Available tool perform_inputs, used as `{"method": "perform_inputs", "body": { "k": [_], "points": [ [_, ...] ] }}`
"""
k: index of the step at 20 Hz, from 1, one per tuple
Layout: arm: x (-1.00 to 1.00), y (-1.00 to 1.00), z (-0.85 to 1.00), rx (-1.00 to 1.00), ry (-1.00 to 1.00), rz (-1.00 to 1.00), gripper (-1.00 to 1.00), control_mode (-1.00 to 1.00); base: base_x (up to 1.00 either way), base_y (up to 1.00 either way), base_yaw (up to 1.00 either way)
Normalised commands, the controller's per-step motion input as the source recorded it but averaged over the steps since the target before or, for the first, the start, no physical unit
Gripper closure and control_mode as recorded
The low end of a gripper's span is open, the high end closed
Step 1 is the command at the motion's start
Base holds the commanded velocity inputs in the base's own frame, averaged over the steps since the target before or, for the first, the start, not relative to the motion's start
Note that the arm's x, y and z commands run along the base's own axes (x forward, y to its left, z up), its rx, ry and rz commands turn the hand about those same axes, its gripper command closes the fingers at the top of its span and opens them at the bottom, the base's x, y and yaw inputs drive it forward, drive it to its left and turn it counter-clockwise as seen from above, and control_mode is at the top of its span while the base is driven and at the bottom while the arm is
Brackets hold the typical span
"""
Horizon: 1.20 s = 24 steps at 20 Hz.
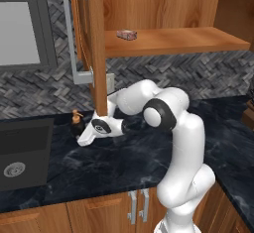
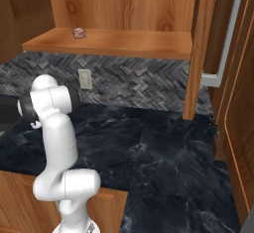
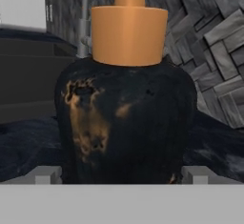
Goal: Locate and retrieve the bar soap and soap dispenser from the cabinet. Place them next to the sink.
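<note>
The soap dispenser [image 1: 77, 122], a squat black bottle with a tan-orange pump, stands upright on the dark counter just right of the sink [image 1: 25, 152]. My gripper [image 1: 81, 139] reaches low to it from the right. In the hand view the soap dispenser [image 3: 125, 118] sits very close between my fingertips [image 3: 47, 174], which stand wide apart at its two sides, and my gripper [image 3: 121, 174] is closed on it. The bar soap [image 1: 127, 34] [image 2: 79, 32] lies on the plank shelf of the cabinet [image 1: 173, 41] [image 2: 119, 42], whose door [image 1: 96, 43] is swung open.
The open door's long silver handle [image 1: 72, 33] hangs just above my hand. A herringbone tile wall [image 1: 188, 73] backs the black marble counter [image 1: 124, 162]. A wall outlet [image 2: 85, 79] sits behind the arm. Low wooden doors [image 1: 99, 212] run under the counter, and a tall wooden panel [image 2: 238, 128] stands at the right.
</note>
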Motion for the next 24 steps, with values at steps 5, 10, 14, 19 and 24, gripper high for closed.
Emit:
{"method": "perform_inputs", "body": {
  "k": [5,10,14,19,24],
  "points": [
    [0.0,-0.22,0.12,-0.1,0.06,0.0,-1.0,-1.0,0.0,0.0,0.0],
    [0.0,-0.11,0.22,-0.16,0.04,0.01,-1.0,-1.0,0.0,0.0,0.0],
    [0.0,-0.14,0.18,-0.17,0.08,0.0,-1.0,-1.0,0.0,0.0,0.0],
    [-0.05,-0.28,0.2,-0.13,0.06,0.0,-1.0,-1.0,0.0,0.0,0.0],
    [-0.13,-0.28,0.42,-0.01,0.0,0.0,-1.0,-1.0,0.0,0.0,0.0]
  ]
}}
